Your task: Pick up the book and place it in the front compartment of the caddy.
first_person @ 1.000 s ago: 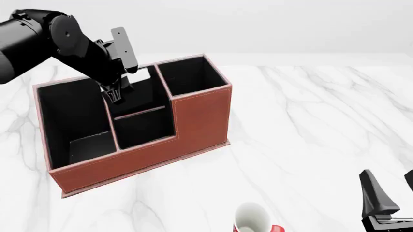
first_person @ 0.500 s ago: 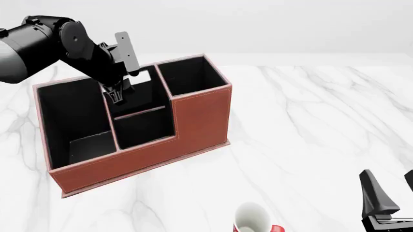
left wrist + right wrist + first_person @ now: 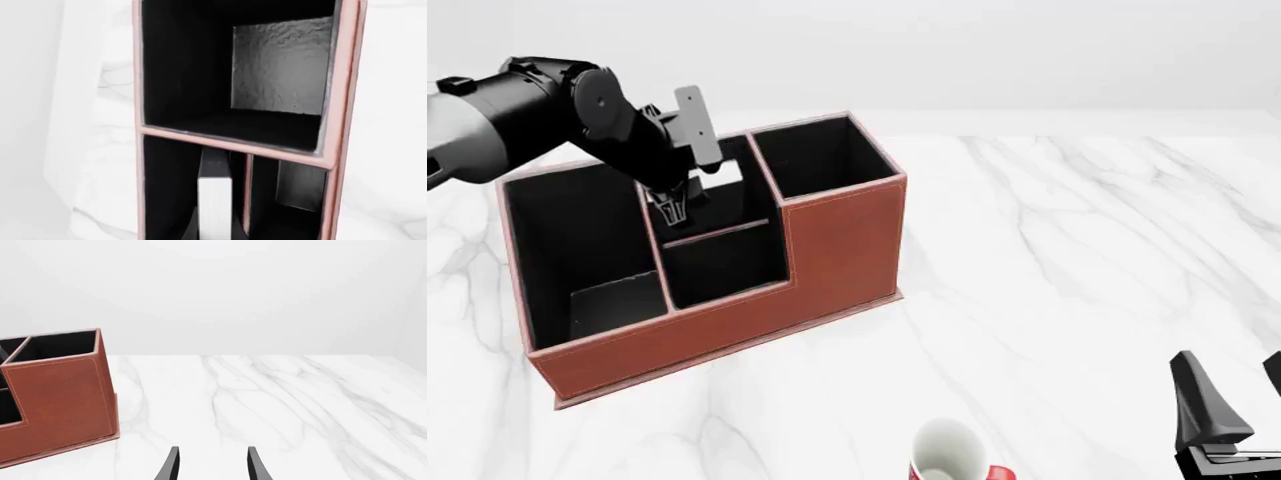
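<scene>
The reddish-brown caddy (image 3: 827, 250) stands left of the table's middle, its black-lined compartments open upward. My left gripper (image 3: 673, 208) points down over the caddy's middle section, just behind the low divider that closes off the front middle compartment. It is shut on the book (image 3: 215, 200), which shows edge-on in the left wrist view as a white strip with black cover, flanked by dark fingers (image 3: 190, 231) and beside a caddy rim (image 3: 233, 142). In the front view the book shows as a white patch at the gripper's fingers. My right gripper (image 3: 1228, 400) is open and empty at the near right, fingertips (image 3: 173, 465) apart.
A white mug (image 3: 950, 455) with a red handle stands at the near edge, right of centre. The caddy's tall right compartment (image 3: 60, 400) shows in the right wrist view. White marble tabletop (image 3: 1068, 250) stretches to the right of the caddy.
My left wrist has dropped a little toward the caddy and the arm's upper links have shifted down and slightly to the right. The fingertips have barely shifted. The right arm has not moved.
</scene>
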Motion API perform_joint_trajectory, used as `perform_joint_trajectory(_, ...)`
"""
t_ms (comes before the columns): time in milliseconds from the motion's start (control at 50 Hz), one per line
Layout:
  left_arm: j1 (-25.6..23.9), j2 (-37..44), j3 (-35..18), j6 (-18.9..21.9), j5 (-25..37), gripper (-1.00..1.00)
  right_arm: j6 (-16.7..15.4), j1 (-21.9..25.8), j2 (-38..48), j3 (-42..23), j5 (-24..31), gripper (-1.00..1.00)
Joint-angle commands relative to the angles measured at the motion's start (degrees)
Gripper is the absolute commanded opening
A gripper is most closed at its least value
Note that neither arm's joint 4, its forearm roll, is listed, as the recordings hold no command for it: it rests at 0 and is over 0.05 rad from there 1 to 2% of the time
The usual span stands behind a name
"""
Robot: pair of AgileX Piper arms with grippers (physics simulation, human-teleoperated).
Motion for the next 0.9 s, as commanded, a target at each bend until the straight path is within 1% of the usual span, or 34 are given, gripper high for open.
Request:
perform_joint_trajectory(20,1.2,1.47,1.44,1.06,-1.91,-1.0,-0.03,0.01,0.09,0.07,-0.15,1.0)
perform_joint_trajectory(40,0.12,1.83,0.67,-0.31,-1.32,-1.0,-0.03,0.02,0.09,0.07,-0.15,1.0)
perform_joint_trajectory(80,0.94,2.01,1.56,0.71,-2.36,-1.0,-0.02,0.01,0.09,0.07,-0.15,1.0)
perform_joint_trajectory(140,0.69,2.33,1.63,0.45,-2.43,-1.0,-0.03,0.02,0.09,0.07,-0.14,1.0)
perform_joint_trajectory(200,1.18,2.55,2.22,1.11,-3.06,-1.0,-0.02,0.01,0.09,0.07,-0.14,1.0)
perform_joint_trajectory(220,2.19,2.73,2.97,2.19,-3.78,-1.0,-0.03,0.01,0.09,0.07,-0.14,1.0)
perform_joint_trajectory(240,1.47,2.86,2.55,1.47,-3.54,-1.0,-0.01,0.01,0.09,0.07,-0.14,1.0)
perform_joint_trajectory(300,2.0,3.08,3.04,2.09,-4.05,-1.0,-0.02,0.0,0.1,0.07,-0.14,1.0)
perform_joint_trajectory(320,1.05,3.42,2.52,1.05,-3.64,-1.0,-0.03,0.03,0.09,0.07,-0.15,1.0)
perform_joint_trajectory(360,1.57,3.58,2.89,1.6,-4.13,-1.0,0.0,0.02,0.09,0.07,-0.15,1.0)
perform_joint_trajectory(400,1.27,3.79,2.36,0.96,-3.75,-1.0,-0.01,0.0,0.08,0.07,-0.16,1.0)
perform_joint_trajectory(520,1.86,3.91,3.23,1.29,-4.45,-1.0,-0.04,0.05,0.32,-0.02,-0.29,1.0)
perform_joint_trajectory(700,1.4,4.13,2.76,0.02,-3.85,-1.0,-0.05,0.04,0.31,-0.03,-0.27,1.0)
perform_joint_trajectory(720,1.26,4.05,2.62,-0.14,-3.7,1.0,-0.03,0.04,0.32,-0.03,-0.27,1.0)
perform_joint_trajectory(820,0.92,3.43,1.42,-0.71,-2.84,1.0,-0.03,0.04,0.27,-0.04,-0.22,1.0)
perform_joint_trajectory(900,1.3,2.7,1.56,-0.14,-2.5,1.0,-0.02,0.04,0.24,-0.03,-0.2,1.0)
